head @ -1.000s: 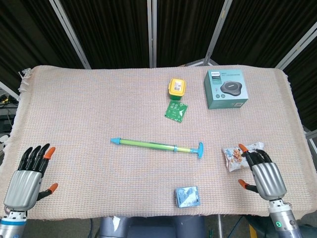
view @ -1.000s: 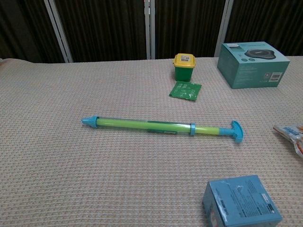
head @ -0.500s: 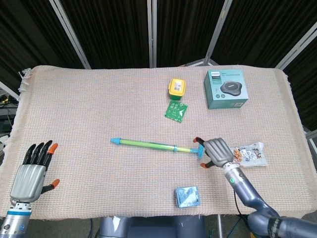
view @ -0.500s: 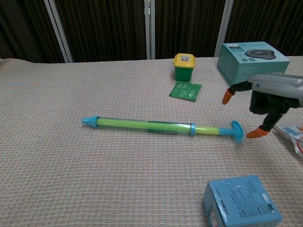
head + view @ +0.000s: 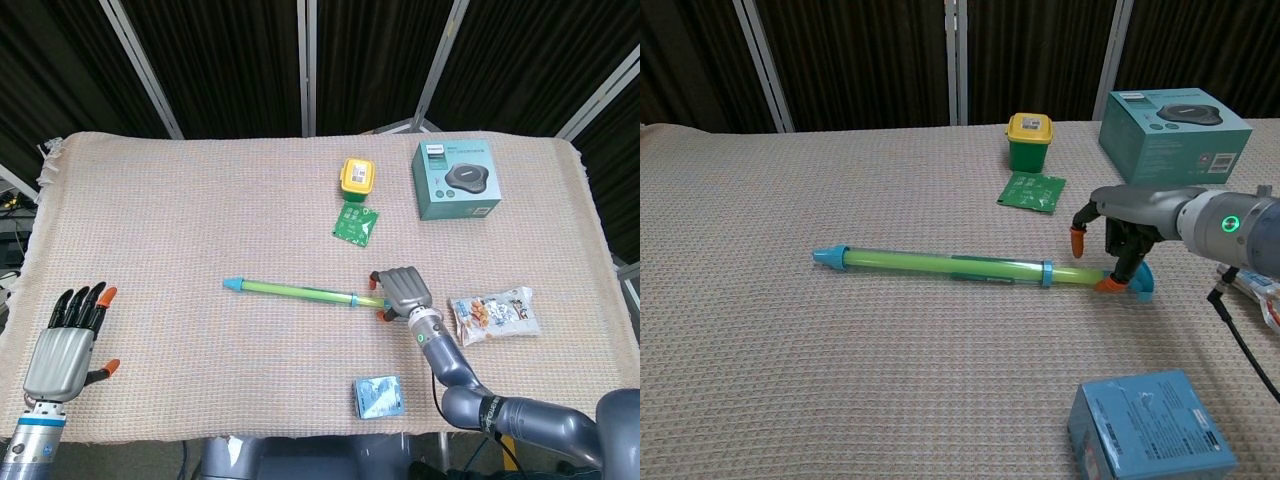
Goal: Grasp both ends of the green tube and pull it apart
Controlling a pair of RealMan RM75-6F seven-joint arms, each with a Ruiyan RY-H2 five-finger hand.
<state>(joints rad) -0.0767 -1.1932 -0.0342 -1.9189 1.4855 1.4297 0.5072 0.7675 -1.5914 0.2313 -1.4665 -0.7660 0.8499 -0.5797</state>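
Observation:
The green tube (image 5: 300,291) (image 5: 940,264) lies flat across the middle of the cloth-covered table, its blue tip (image 5: 827,256) to the left and its blue T-handle (image 5: 1140,280) to the right. My right hand (image 5: 402,292) (image 5: 1130,215) hovers over the handle end. Its orange-tipped fingers (image 5: 1077,240) hang down on either side of the thin rod, and one tip touches the cloth beside the handle. The fingers are apart and are not closed on the tube. My left hand (image 5: 65,350) rests at the near left corner with its fingers spread, far from the blue tip and holding nothing.
A yellow-lidded green pot (image 5: 357,177) and a green packet (image 5: 355,224) sit behind the tube. A teal box (image 5: 456,178) stands at the back right. A snack bag (image 5: 495,314) lies right of the handle, and a small blue box (image 5: 378,396) sits near the front edge.
My right hand has swung left from the snack bag to the tube's handle end and lowered its fingers around the rod. The left hand has barely shifted. The tube has not moved.

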